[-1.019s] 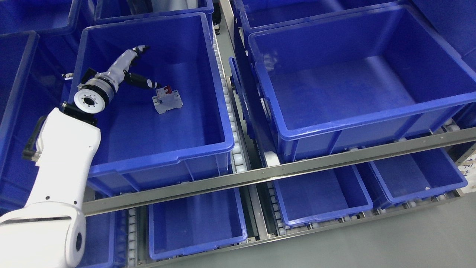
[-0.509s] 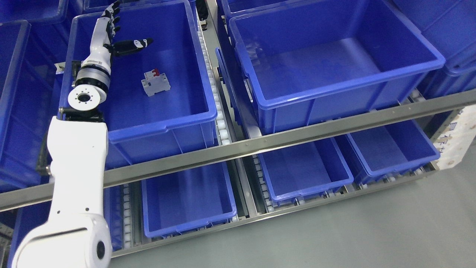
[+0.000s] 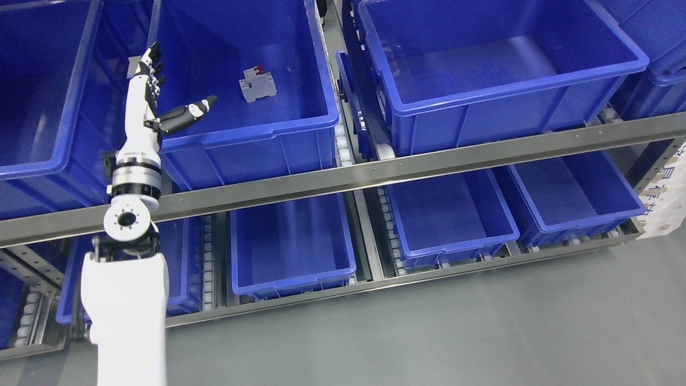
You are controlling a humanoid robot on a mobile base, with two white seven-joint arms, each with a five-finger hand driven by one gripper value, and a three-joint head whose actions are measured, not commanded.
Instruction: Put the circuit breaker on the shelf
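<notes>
A white circuit breaker (image 3: 258, 84) with a red switch lies on the floor of a blue bin (image 3: 252, 131) on the upper shelf. My left hand (image 3: 170, 88) is raised at the bin's front left corner, well left of the breaker and apart from it. Its fingers (image 3: 152, 63) are spread upward and the thumb (image 3: 188, 113) points right; it holds nothing. The white left forearm (image 3: 126, 300) rises from the bottom edge. The right arm does not show.
A steel shelf rail (image 3: 375, 171) runs across in front of the upper bins. More blue bins stand at left (image 3: 37, 155) and right (image 3: 504, 91), with further ones on the lower shelf (image 3: 292, 268). Grey floor (image 3: 455, 332) lies in front.
The left hand drew back out to the bin's front left corner. The camera has moved back and down, so the whole shelf shifted in the picture.
</notes>
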